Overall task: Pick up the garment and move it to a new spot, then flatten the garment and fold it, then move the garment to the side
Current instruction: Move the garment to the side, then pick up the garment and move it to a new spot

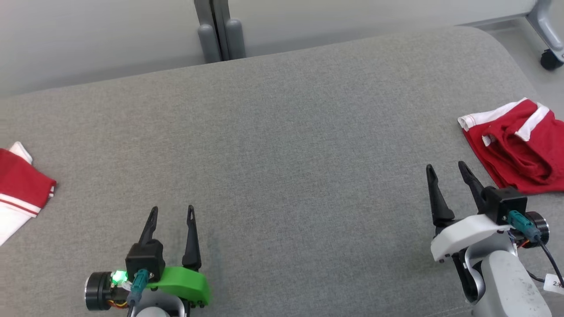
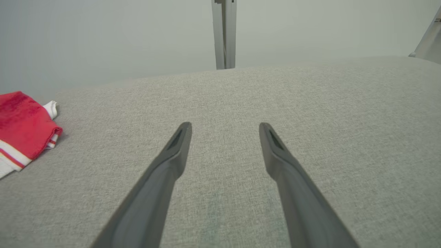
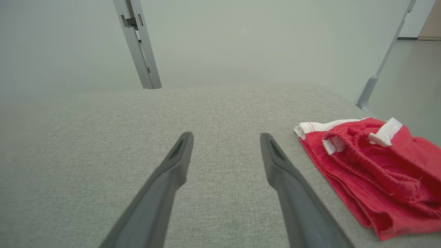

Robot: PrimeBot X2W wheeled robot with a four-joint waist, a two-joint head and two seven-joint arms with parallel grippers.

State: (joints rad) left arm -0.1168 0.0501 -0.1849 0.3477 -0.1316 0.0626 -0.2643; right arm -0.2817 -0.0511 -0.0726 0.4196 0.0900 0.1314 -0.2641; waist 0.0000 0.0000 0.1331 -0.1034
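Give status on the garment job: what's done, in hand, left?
Done, apparently: a folded garment, red and white, lies at the far left edge of the grey surface.
In hand: nothing. The left gripper and right gripper are both open and empty above the surface.
Left: the bunched garment lies just right of the right gripper, not flattened or folded, so picking, flattening, folding and setting aside likely all remain.

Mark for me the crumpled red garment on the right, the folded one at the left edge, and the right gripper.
crumpled red garment (image 1: 515,152): head view, red middle folds.
folded garment (image 1: 22,182): head view, red top panel.
right gripper (image 1: 445,166): head view, midway between its fingertips.
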